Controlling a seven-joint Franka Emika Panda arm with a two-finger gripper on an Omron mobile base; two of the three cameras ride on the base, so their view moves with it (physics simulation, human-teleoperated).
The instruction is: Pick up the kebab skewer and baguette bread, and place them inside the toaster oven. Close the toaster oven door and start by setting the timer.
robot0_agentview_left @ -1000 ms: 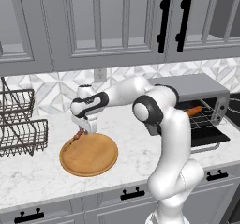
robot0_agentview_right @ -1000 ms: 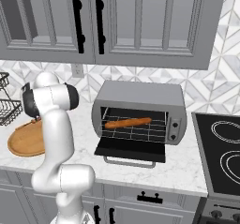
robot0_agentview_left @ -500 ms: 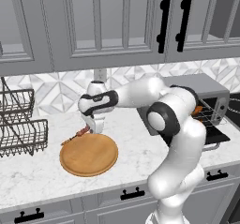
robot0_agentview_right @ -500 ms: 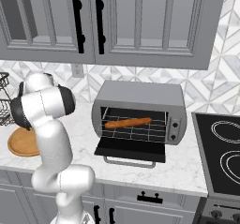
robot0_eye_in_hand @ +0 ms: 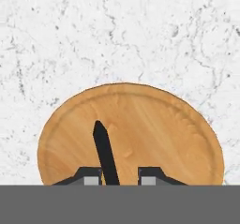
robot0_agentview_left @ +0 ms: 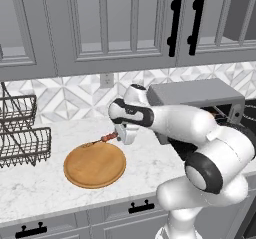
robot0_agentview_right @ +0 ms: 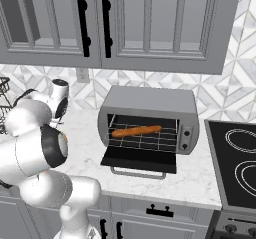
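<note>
My gripper (robot0_agentview_left: 120, 135) hovers just above the far right rim of the round wooden board (robot0_agentview_left: 95, 166) and is shut on the kebab skewer (robot0_agentview_left: 103, 138), which sticks out to its left, over the board. Seen from the hand, the skewer (robot0_eye_in_hand: 105, 152) is a dark stick rising between the fingertips (robot0_eye_in_hand: 92, 175) of the gripper (robot0_eye_in_hand: 120, 176), over the board (robot0_eye_in_hand: 154, 134). The baguette bread (robot0_agentview_right: 136, 130) lies on the wire rack inside the toaster oven (robot0_agentview_right: 150, 105). The toaster oven door (robot0_agentview_right: 138, 159) hangs open and flat in front of it.
A black wire dish rack (robot0_agentview_left: 21, 133) stands at the left end of the counter. The stove top (robot0_agentview_right: 235, 158) lies to the right of the toaster oven. Grey wall cabinets (robot0_agentview_left: 125, 23) hang above the marble counter (robot0_agentview_left: 150, 153).
The arm has swung to the right, carrying the skewer from the board's far left rim to its far right rim. The board, baguette and oven have not moved.
</note>
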